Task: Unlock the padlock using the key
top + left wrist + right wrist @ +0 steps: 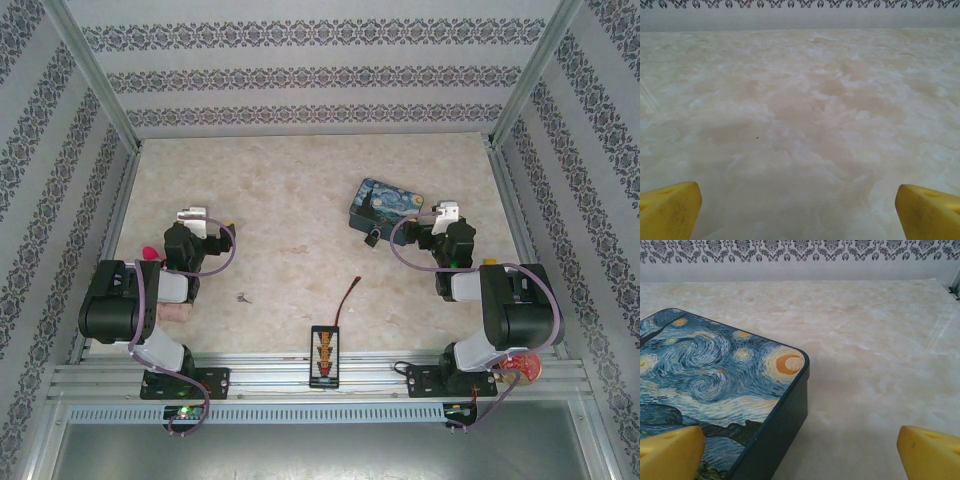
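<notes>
The padlock (372, 238), tiny and dark, lies against the near side of the blue Starry Night tin (385, 203) at the right of the table. The key (243, 297), a small grey sliver, lies on the marble surface left of centre, near the front. My left gripper (203, 222) hovers at the left, behind the key and well apart from it. Its yellow fingertips (670, 210) stand wide open over bare table. My right gripper (440, 218) is just right of the tin and open, its left fingertip (670, 452) over the tin's lid (715, 375).
A thin red-and-black wire (350, 295) runs from a small black connector board (325, 350) at the front centre. Metal frame rails (320, 378) cross the near edge. Patterned walls close in the back and both sides.
</notes>
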